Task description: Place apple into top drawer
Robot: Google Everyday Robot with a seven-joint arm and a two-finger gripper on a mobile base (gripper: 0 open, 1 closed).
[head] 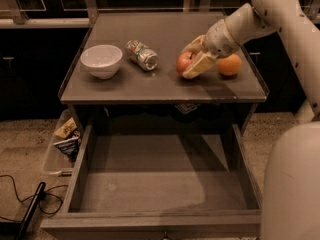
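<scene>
The red apple [182, 63] rests on the grey table top, right of centre. My gripper [194, 57] reaches in from the upper right and straddles the apple, with one cream finger [198, 65] in front of it and the other behind it. The fingers sit closed against the apple, which still touches the table. The top drawer [150, 184] is pulled out below the table, wide and shallow, with nothing inside.
An orange [229, 64] lies just right of the gripper. A crushed can [142, 55] lies on its side left of the apple, and a white bowl [101, 60] stands further left. A bin with packets [64, 139] and a cable [20, 204] sit on the floor at the left.
</scene>
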